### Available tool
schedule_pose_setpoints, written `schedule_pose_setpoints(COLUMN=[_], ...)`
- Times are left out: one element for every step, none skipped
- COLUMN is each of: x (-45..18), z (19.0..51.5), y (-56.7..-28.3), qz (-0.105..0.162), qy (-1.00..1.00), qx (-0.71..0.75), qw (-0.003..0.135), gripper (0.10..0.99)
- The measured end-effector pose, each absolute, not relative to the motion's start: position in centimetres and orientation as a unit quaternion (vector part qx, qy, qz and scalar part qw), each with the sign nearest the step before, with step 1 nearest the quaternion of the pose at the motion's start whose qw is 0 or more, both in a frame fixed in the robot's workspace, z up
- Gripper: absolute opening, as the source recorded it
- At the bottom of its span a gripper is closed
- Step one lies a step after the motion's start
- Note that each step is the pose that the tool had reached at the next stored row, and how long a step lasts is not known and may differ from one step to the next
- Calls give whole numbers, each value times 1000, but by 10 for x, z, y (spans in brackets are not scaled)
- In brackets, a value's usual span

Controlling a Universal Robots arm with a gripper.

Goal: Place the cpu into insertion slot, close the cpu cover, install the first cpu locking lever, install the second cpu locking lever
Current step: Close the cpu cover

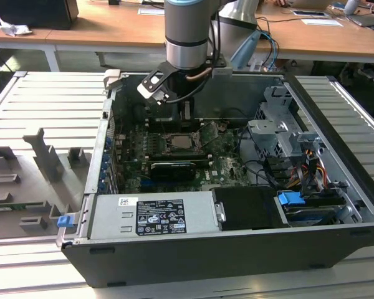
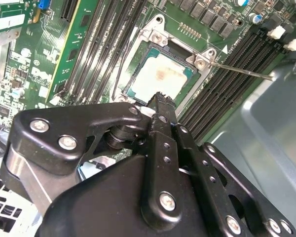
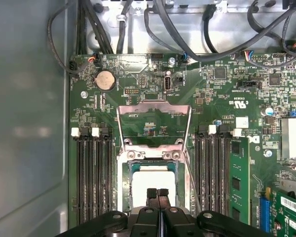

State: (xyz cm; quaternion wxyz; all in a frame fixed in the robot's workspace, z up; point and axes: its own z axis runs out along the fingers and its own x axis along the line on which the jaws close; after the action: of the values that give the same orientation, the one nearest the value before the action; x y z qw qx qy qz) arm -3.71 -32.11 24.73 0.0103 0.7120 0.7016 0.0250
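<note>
The cpu (image 3: 153, 180) lies flat in the insertion slot (image 3: 123, 183), pale metal top up; it also shows in the second wrist view (image 2: 160, 76) and, small, in the exterior view (image 1: 181, 142). The cpu cover (image 3: 153, 104) is open, swung back from the socket, with green board visible through its square opening. My gripper (image 3: 158, 192) hangs just above the near edge of the cpu, fingertips pressed together with nothing between them; in the second wrist view (image 2: 161, 97) it is also shut. A thin wire locking lever (image 2: 241, 71) sticks out sideways from the socket corner.
Black memory slots (image 3: 92, 177) flank the socket on both sides. Cables (image 3: 187, 29) run along the case wall. The case holds a power supply (image 1: 153, 215), a drive cage (image 1: 280, 124) and a black card (image 1: 172, 169). Grey fixtures (image 1: 40, 159) sit to the exterior view's left.
</note>
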Motion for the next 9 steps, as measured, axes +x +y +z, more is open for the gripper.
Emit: schedule_pose_setpoints(x=[-37,-37,-37,-37,-37,-37,-37,-37,-37], z=[249,251,253,256,257,261,262,262,262], y=[-321,-321,-321,-321,-321,-321,-321,-321,-321], qz=[25,25,25,25,25,25,25,25,25], qy=[702,702,702,701,702,702,702,701,701], qx=[712,712,712,712,712,712,712,712,712], qw=[10,10,10,10,10,10,10,10,10], gripper=[106,106,106,106,106,106,106,106,106])
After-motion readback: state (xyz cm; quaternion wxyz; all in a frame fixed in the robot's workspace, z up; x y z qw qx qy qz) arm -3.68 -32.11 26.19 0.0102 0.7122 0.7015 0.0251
